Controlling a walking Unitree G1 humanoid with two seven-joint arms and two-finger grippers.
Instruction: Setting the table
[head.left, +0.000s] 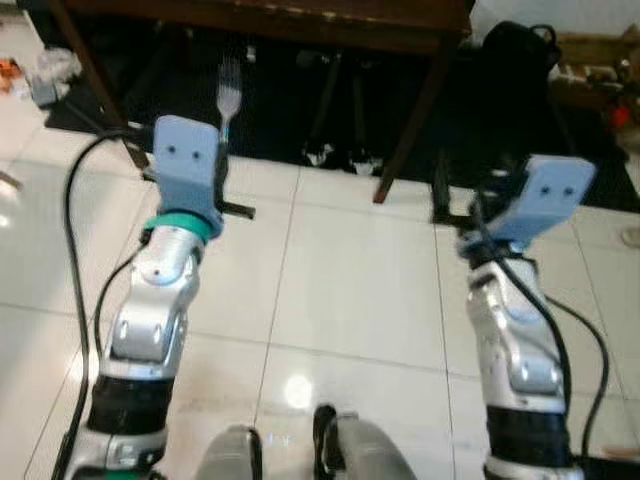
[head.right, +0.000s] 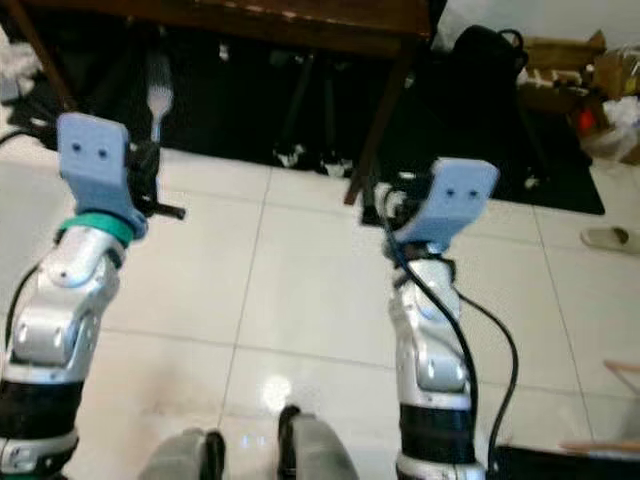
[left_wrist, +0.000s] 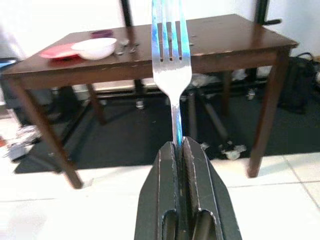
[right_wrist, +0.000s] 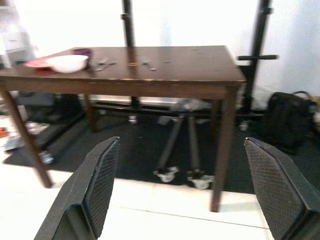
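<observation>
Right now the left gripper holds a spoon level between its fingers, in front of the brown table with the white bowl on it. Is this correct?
Not quite: it is a fork, not a spoon. The left wrist view shows its tines clearly. The rest holds: the left gripper holds it level between its fingers, facing the brown table with the white bowl on it.

The table (right_wrist: 150, 75) is dark brown wood. Near its far left corner sit a white bowl (right_wrist: 66, 63) and, just beside that, a red plate (right_wrist: 37, 63) (with something purple (right_wrist: 81, 51) behind). Beneath the table lies a black mat (right_wrist: 140, 145), bordered by glossy white floor tiles (head.left: 350, 290). The silver fork (left_wrist: 171, 65) glints blue, pinched between black fingers (left_wrist: 167, 190). A teal band (head.left: 182, 225) rings the left wrist.
</observation>
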